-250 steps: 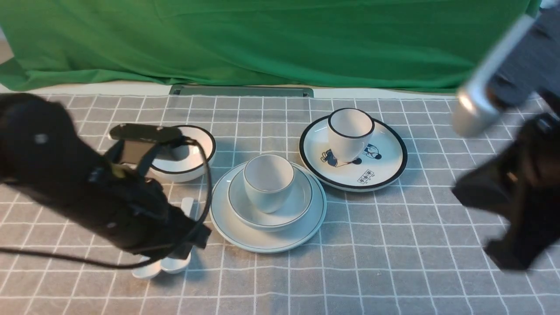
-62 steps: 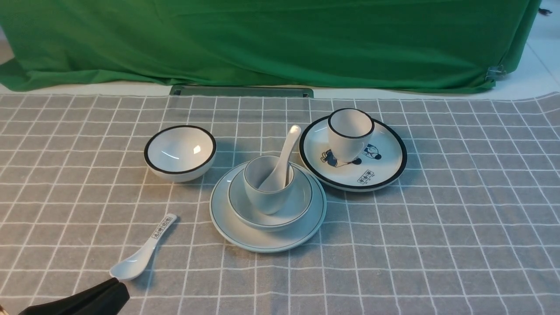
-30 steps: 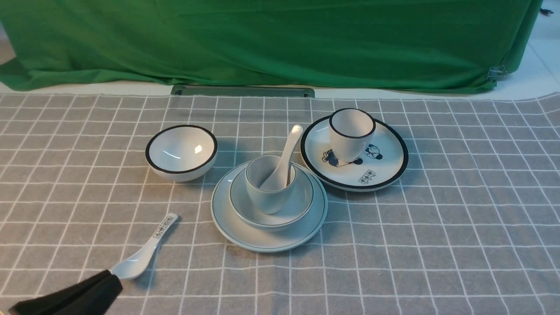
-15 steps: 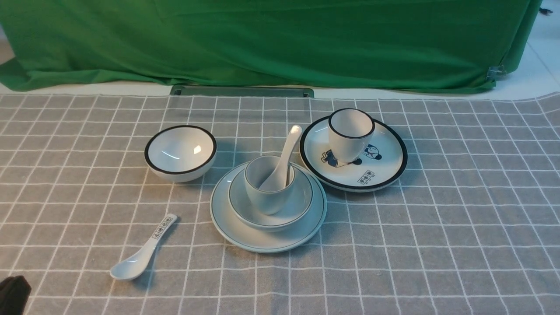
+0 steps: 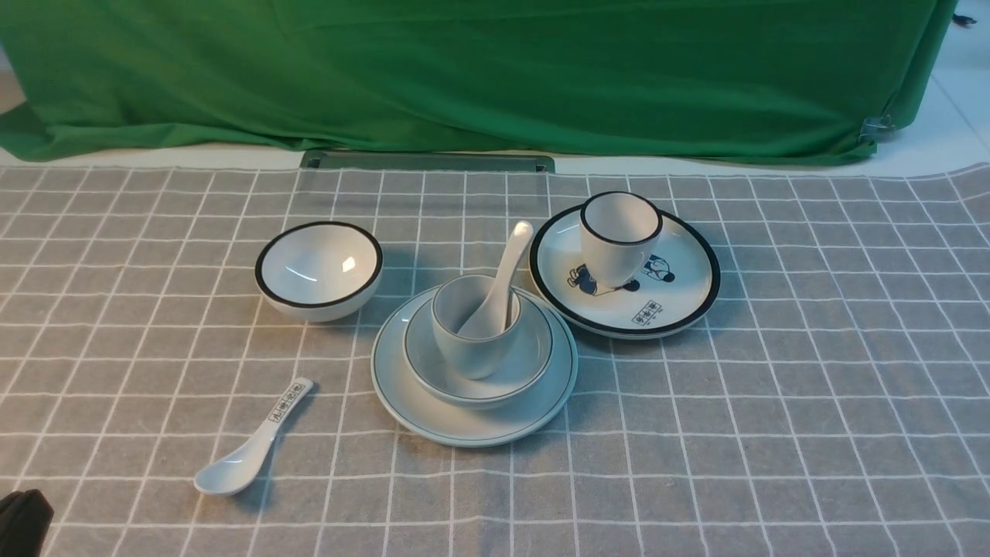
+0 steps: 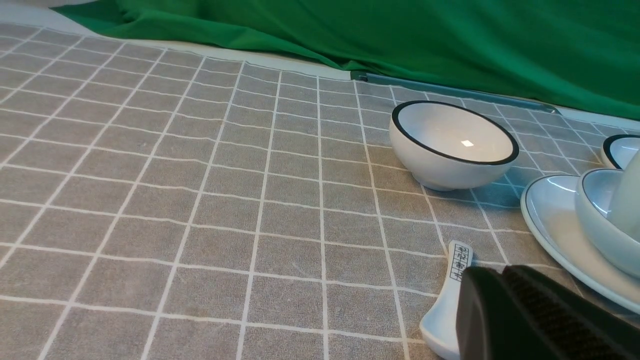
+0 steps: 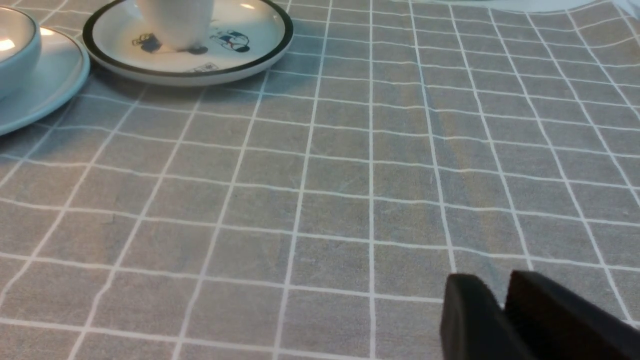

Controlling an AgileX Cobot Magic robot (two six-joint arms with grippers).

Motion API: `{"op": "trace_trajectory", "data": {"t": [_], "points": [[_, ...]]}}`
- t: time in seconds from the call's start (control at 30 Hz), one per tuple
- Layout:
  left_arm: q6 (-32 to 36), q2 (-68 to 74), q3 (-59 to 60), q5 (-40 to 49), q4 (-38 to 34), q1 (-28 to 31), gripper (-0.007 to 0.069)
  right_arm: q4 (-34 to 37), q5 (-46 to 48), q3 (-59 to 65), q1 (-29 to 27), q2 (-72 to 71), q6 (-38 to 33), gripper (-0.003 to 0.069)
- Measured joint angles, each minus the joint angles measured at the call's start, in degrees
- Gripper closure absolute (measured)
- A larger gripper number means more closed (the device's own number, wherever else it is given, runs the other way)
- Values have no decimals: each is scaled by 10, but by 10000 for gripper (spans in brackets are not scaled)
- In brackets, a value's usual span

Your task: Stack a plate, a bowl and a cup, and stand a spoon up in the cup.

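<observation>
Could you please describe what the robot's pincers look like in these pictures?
Little shows. The left pincer is matte black, with two blocky fingers whose inner pads carry fine ribbing. The right pincer is also matte black, with two squared, rounded-edged fingers. In the front view only a black corner of the left arm appears. No cables or markings are visible.

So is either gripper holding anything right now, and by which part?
Nothing is held. The left gripper is shut and empty, the right gripper grips nothing; the spoon stands in the cup.

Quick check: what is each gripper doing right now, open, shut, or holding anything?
Left gripper: shut, holding nothing.
Right gripper: jaws nearly together, holding nothing; open or shut cannot be told.
</observation>
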Motion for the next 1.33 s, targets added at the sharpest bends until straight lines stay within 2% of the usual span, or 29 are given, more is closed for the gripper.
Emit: {"op": "trace_trajectory", "data": {"t": [1.33], "points": [[-1, 0, 0, 0, 0, 0, 607, 0, 0, 0, 0, 0, 2, 445]]}}
